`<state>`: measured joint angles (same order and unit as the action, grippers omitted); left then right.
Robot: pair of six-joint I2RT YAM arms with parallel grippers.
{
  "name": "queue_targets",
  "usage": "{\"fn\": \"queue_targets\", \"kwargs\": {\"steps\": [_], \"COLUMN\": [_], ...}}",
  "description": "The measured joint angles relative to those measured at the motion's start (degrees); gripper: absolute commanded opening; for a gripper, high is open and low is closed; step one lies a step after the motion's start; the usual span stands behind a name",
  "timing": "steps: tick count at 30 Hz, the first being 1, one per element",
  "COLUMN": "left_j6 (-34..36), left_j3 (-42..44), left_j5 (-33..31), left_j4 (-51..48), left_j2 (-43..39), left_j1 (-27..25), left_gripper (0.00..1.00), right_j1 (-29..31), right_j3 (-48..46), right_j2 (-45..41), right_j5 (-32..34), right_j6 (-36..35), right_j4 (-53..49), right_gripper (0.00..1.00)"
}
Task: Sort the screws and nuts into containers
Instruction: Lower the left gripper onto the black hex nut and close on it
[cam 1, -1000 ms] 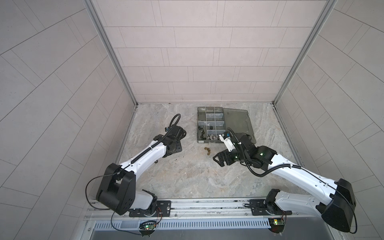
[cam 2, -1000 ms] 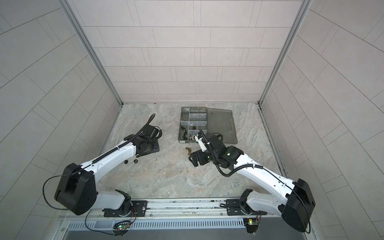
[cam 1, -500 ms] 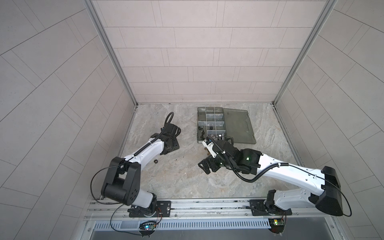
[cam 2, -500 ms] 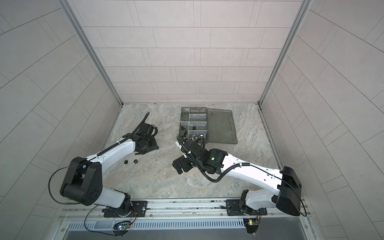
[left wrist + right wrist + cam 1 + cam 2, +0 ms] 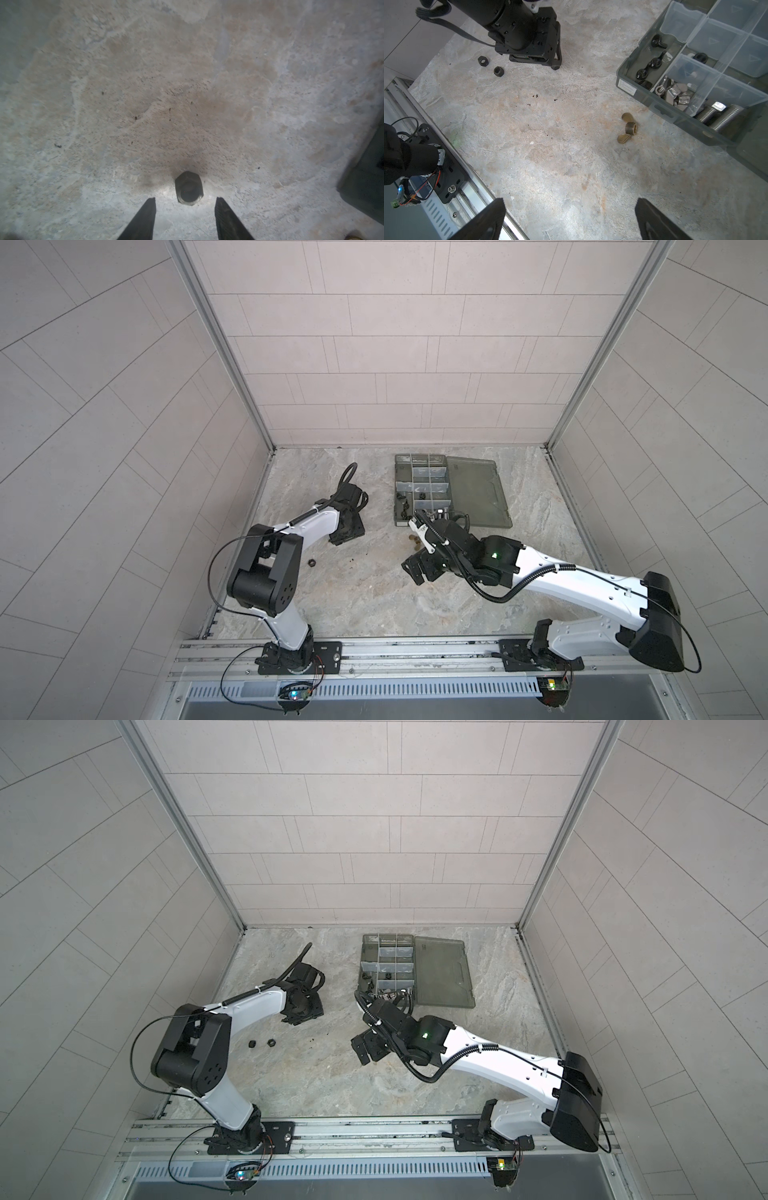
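Left pincer (image 5: 185, 198) mostly cropped, black nut (image 5: 189, 188) blurred

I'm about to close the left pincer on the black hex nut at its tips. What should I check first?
1. left pincer open: ok.
2. black hex nut centred between its tips: ok.
3. Tips down at nut level: cannot tell.
4. right pincer open, empty, well apart: ok.
5. lid of the organizer box open: ok.
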<state>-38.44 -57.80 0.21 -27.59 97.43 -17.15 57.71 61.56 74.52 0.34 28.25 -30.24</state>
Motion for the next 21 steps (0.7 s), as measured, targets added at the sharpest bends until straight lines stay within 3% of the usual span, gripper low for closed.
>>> {"fn": "queue_targets", "kwargs": {"steps": [21], "left_j6": [0.8], "left_j3": [-4.1], "left_j5": [-0.9], "left_j4": [-0.2], "left_j2": [5.7], "left_j1": [0.0], "left_gripper": [0.39], "right_j1": [-7.5], "right_j3": [-1.1], "right_j2": [-1.1], "right_j5": [-3.9], "right_j6": [-1.9], "right_j4": [0.0], "right_gripper": [0.99]}}
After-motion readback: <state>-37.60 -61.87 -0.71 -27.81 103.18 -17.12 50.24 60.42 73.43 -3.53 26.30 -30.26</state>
